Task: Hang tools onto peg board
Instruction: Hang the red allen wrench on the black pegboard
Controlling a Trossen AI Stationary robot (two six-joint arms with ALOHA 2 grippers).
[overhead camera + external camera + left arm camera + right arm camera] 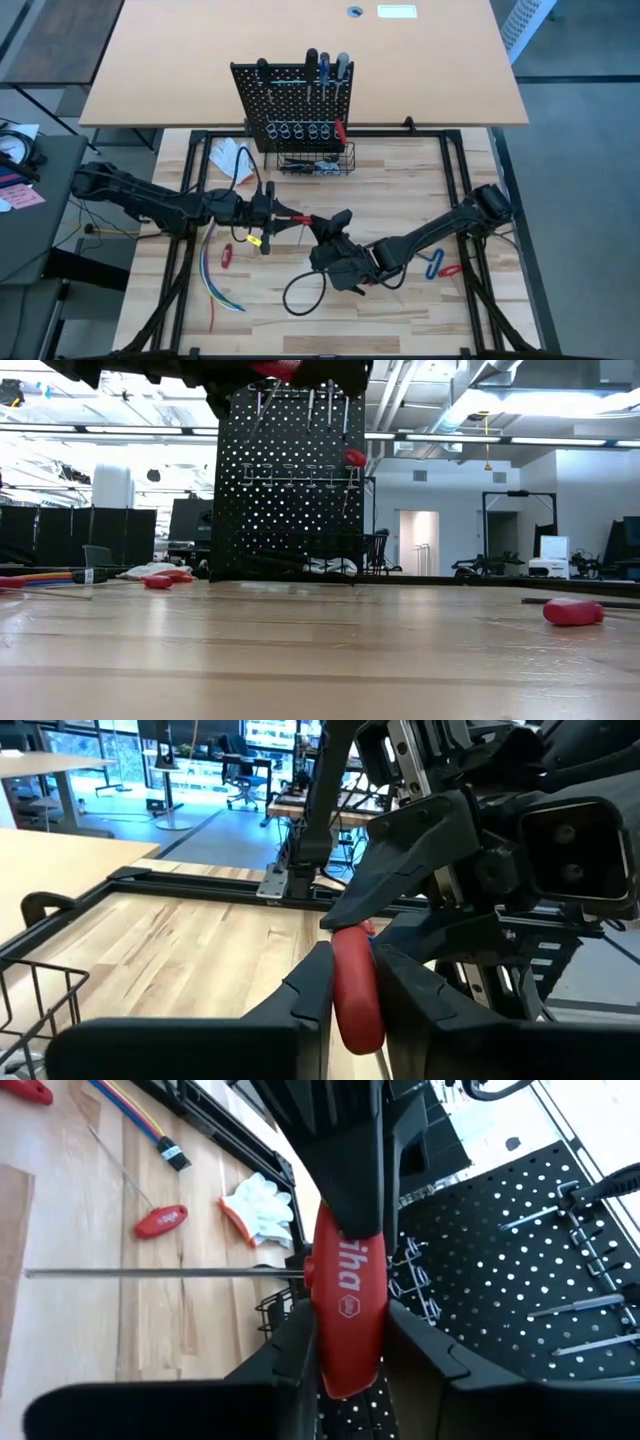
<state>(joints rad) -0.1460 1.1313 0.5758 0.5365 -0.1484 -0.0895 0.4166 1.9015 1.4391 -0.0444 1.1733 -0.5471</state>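
Note:
A T-shaped hex key with a red handle (303, 217) and a thin metal shaft (150, 1272) is held in the air between both grippers, above the table's middle. My left gripper (275, 213) comes from the left and is shut on it. My right gripper (330, 225) comes from the right and is shut on it too. The black peg board (295, 105) stands upright at the far side, with several tools hanging on it and a wire basket (316, 160) at its foot. My left gripper pinches one end of the red handle (352, 990) between its two fingers, coming level from the table's left. The key is lifted clear of the table. My right gripper pinches the handle's other end (348, 1335) between its two fingers, coming from the table's right. The shaft sticks out sideways from the handle, past the fingers.
A white glove (228, 158), coloured wires (210, 270) and a small red tool (227, 253) lie at the left. A blue-handled tool and a red-handled hex key lie at the right. A black cable loop (300, 290) hangs from my right arm.

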